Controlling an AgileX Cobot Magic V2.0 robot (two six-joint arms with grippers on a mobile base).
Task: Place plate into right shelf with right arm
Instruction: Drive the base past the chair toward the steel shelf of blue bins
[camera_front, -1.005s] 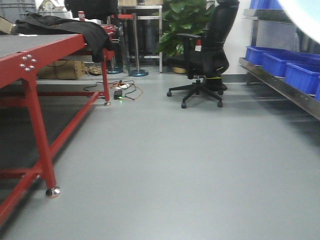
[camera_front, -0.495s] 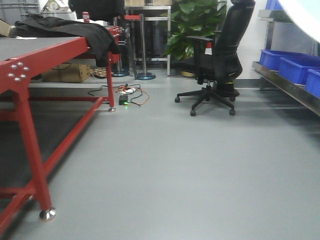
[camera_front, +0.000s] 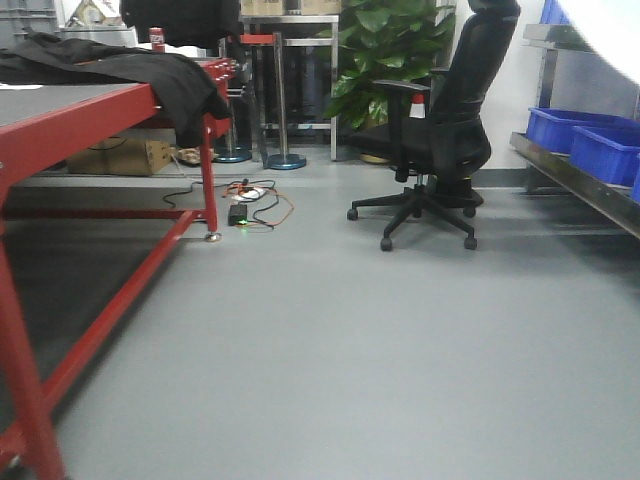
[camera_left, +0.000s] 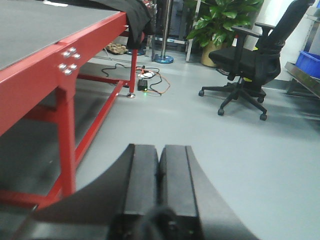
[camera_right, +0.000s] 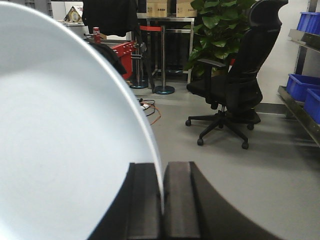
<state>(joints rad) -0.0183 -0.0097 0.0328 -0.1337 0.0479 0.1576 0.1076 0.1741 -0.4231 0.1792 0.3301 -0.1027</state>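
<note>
**Right jaws.** Clamped on the lower rim of the plate (camera_right: 65, 140). The edge passes down between the two dark pads (camera_right: 145, 200).

**Plate.** Held on edge, not flat. Its white face spreads up and to the left of the jaws and fills the left half of the right wrist view. A pale blur of it shows in the top right corner of the front view (camera_front: 610, 30).

**Right shelf** (camera_right: 300, 107). Steel rail with blue bins (camera_right: 302, 85), lying ahead and to the right of the jaws, well apart. This is the side away from the plate's spread.

**Judgement.** The arm must swing right, and the plate probably needs tipping toward level before it goes in.

**Left jaws.** Pads (camera_left: 142, 185) pressed together with nothing between them, on the side of the red bench (camera_left: 60, 65). They are the farther pair from the shelf.

**Between.** An office chair (camera_right: 230, 95) stands on open floor (camera_front: 330, 340), left of the shelf rail.
</note>
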